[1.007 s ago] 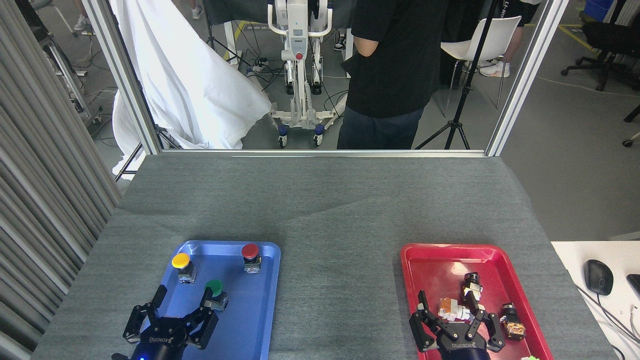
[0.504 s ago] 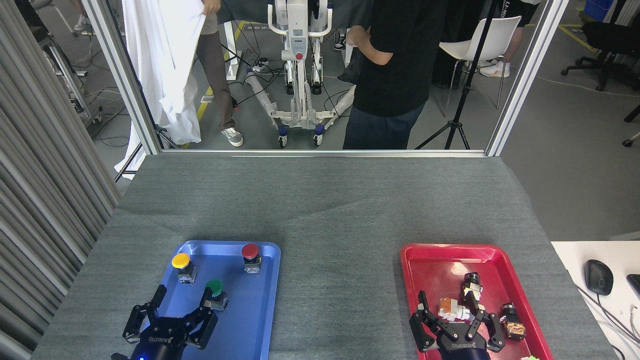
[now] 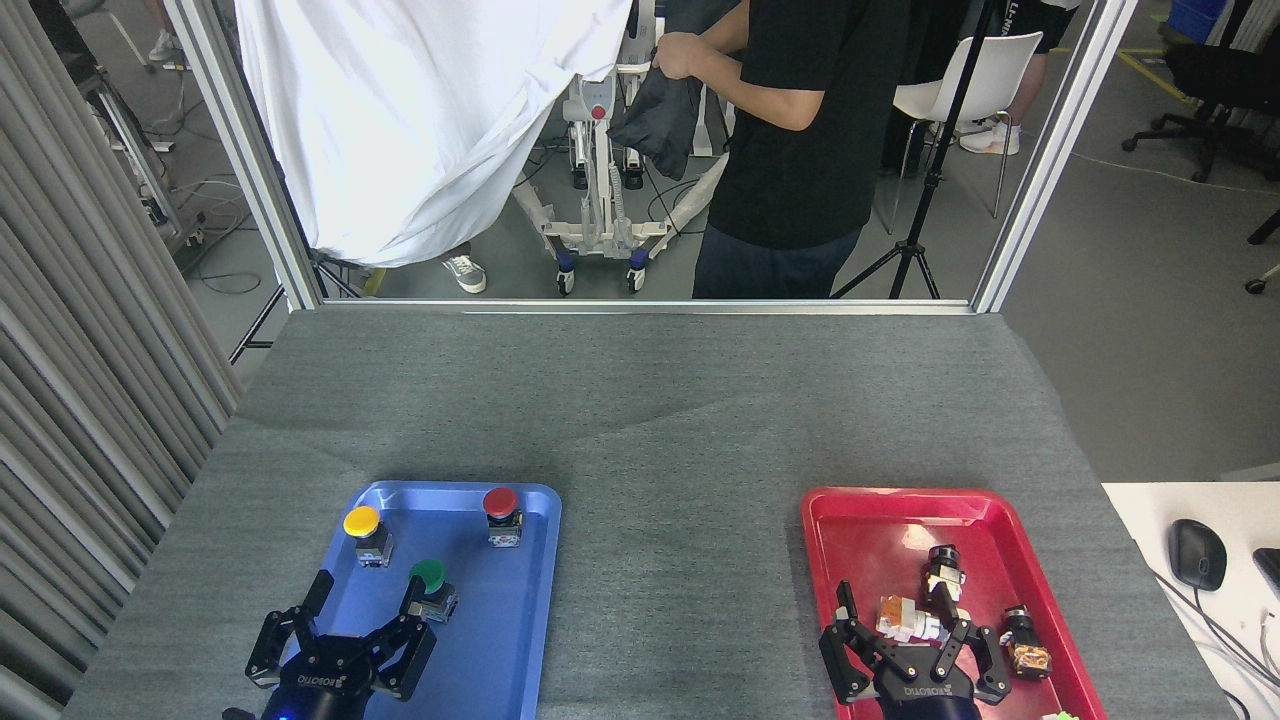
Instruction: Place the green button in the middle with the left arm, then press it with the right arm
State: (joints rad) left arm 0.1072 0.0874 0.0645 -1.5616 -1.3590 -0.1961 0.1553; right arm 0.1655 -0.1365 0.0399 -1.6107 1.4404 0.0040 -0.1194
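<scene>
The green button (image 3: pixel 430 582) stands upright in the blue tray (image 3: pixel 500 640), near its middle. My left gripper (image 3: pixel 366 594) is open over the near part of that tray; its right fingertip is right beside the button's left side, and nothing sits between the fingers. My right gripper (image 3: pixel 895 605) is open over the near part of the red tray (image 3: pixel 860 520), with small parts lying around its fingers. The middle (image 3: pixel 680 590), grey cloth between the two trays, holds nothing.
A yellow button (image 3: pixel 364 530) and a red button (image 3: pixel 501 513) stand at the blue tray's far end. Small parts (image 3: pixel 930 600) lie in the red tray. A person in black and a white sheet are beyond the table's far edge. A mouse (image 3: pixel 1197 553) lies on a white desk at right.
Both arms and the buttons have stayed still. Beyond the table, the white sheet has been spread out wide and the person in black has lifted a dark cloth.
</scene>
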